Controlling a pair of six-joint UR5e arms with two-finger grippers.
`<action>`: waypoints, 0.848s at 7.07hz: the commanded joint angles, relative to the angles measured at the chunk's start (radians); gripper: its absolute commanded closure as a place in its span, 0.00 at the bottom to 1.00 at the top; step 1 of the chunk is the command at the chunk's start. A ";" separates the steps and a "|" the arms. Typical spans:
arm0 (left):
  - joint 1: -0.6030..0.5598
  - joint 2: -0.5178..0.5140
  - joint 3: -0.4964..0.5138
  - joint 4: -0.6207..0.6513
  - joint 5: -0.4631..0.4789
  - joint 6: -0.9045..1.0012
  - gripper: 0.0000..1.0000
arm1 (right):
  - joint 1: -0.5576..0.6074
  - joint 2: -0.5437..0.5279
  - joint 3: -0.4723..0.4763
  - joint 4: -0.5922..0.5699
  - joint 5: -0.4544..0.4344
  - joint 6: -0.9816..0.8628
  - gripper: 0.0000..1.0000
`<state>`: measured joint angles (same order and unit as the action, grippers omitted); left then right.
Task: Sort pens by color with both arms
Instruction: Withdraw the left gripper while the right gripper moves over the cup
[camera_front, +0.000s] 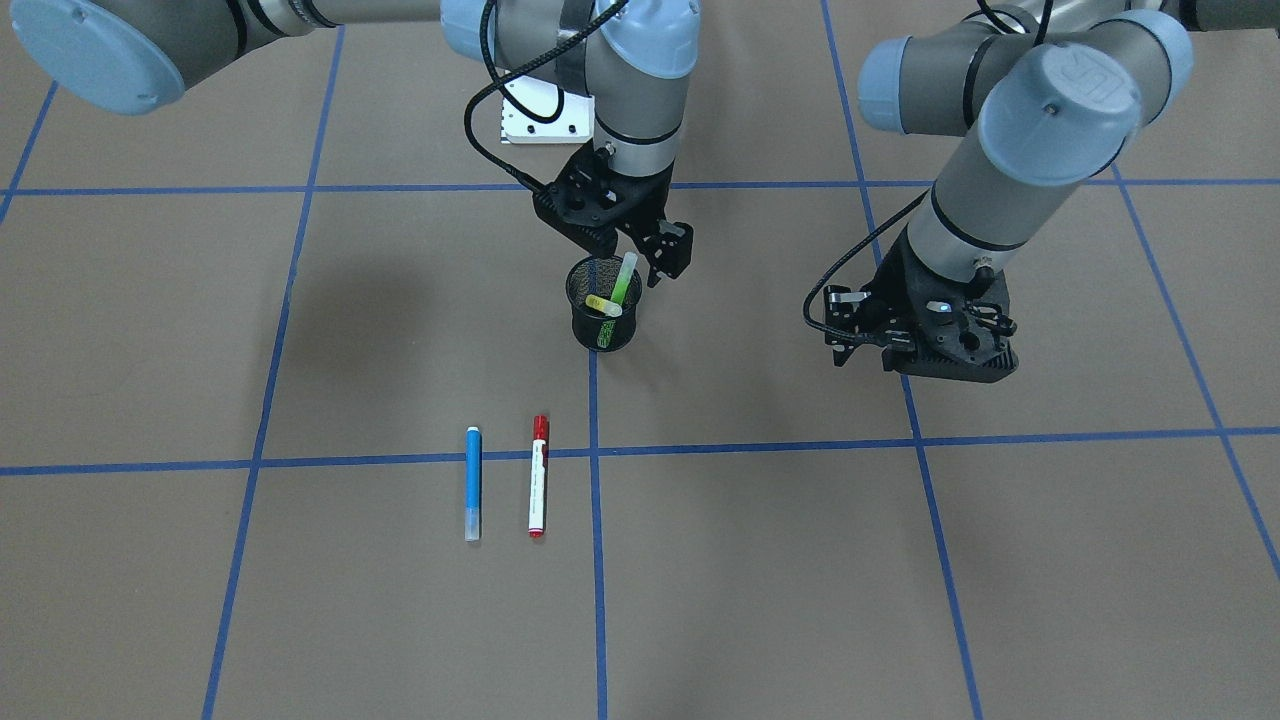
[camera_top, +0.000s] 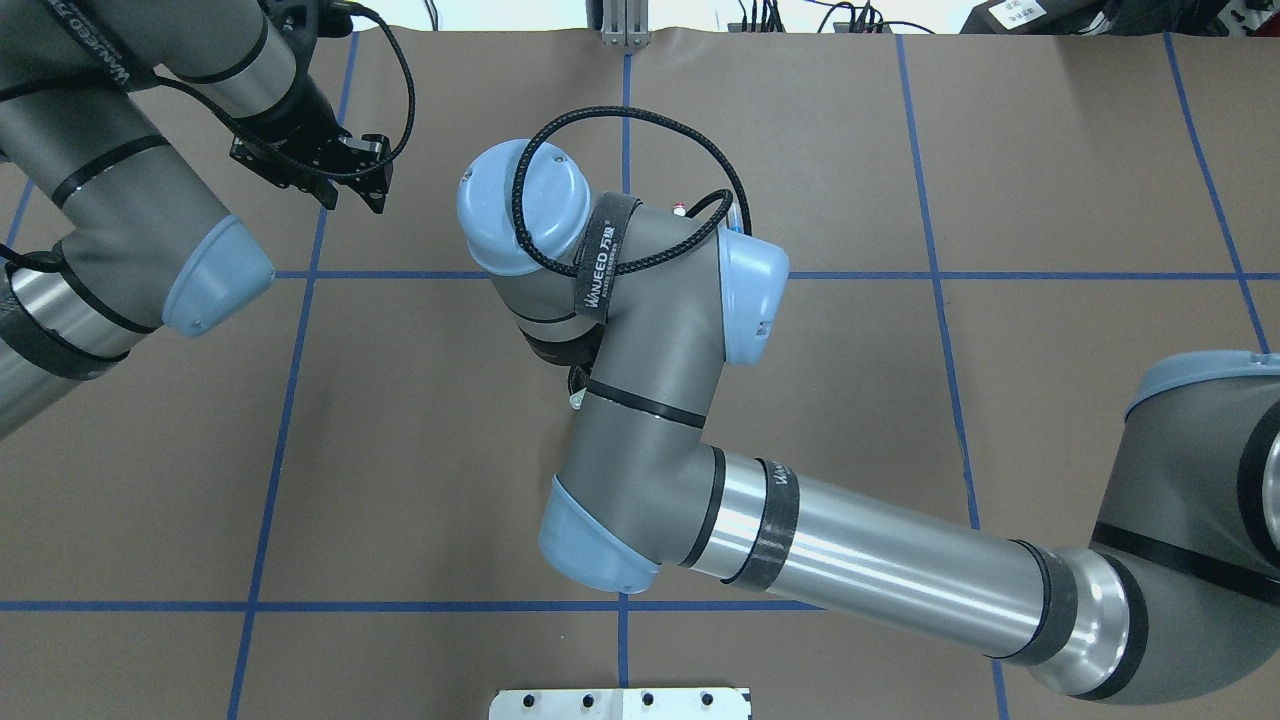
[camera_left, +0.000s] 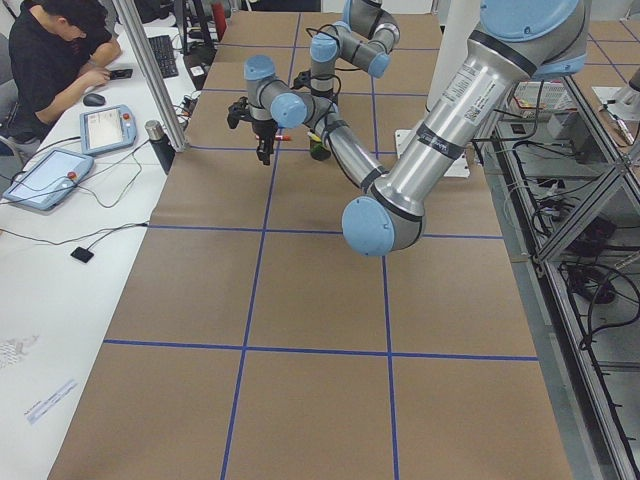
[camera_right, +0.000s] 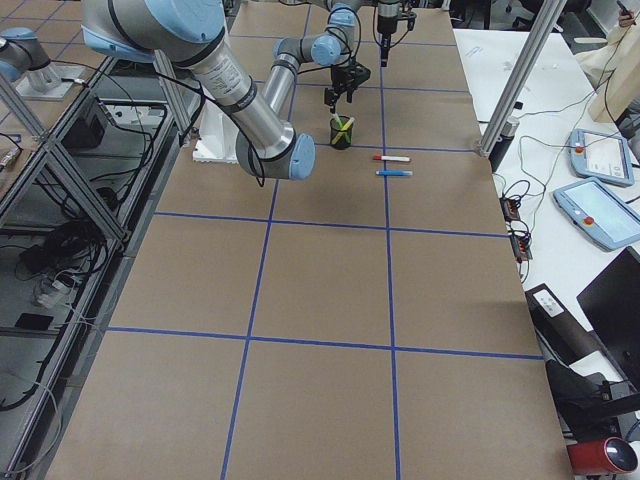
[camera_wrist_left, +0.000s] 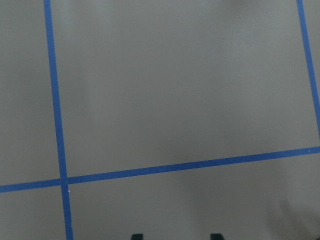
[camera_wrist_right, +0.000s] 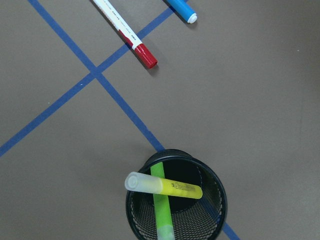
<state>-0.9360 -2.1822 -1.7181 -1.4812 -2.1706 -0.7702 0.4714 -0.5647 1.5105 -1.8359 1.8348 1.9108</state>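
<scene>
On the brown table, the blue pen and the red-capped white pen lie side by side. In the front view they are at 7 o'clock from the black mesh cup. The lime green pen and the yellow pen sit inside the cup. The right gripper hangs just over the cup with its fingers spread. The left gripper, at 3 o'clock from the cup, is spread too.

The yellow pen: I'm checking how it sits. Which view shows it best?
Right wrist view: the yellow pen lies tilted in the mesh cup, crossing the green pen. Front view shows it small; right side view, barely; others not.
</scene>
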 joint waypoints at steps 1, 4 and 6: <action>-0.001 0.006 -0.008 0.004 0.000 0.000 0.45 | -0.014 0.005 -0.026 0.021 -0.002 -0.002 0.11; -0.001 0.009 -0.008 0.004 0.002 0.000 0.45 | -0.025 -0.007 -0.026 0.018 0.008 -0.007 0.19; -0.001 0.013 -0.009 0.004 0.000 0.000 0.45 | -0.028 -0.011 -0.026 0.015 0.008 -0.007 0.31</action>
<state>-0.9372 -2.1708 -1.7268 -1.4772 -2.1701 -0.7701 0.4454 -0.5727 1.4849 -1.8189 1.8425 1.9038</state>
